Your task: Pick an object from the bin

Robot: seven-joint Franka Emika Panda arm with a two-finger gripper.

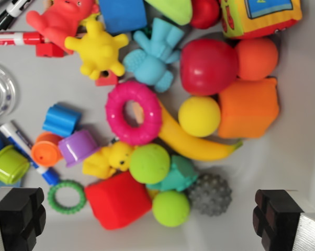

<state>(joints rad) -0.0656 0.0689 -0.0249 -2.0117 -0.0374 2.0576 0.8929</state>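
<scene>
My hand (157, 219) hangs wide open over the white bin (304, 125): a pink ribbed rubber ring (134, 112) touches a yellow plastic banana (191, 141), with a grey spiky ball (210, 194) below.

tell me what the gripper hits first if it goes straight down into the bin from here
Probably the green ball or the grey spiky ball, which lie between the open gripper's fingers near the bottom edge. Depth is unclear from this single wrist view, so the red block could touch first.

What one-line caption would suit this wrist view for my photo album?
Open gripper hovers above a bin crowded with toys: pink ring, banana, yellow ball.
</scene>
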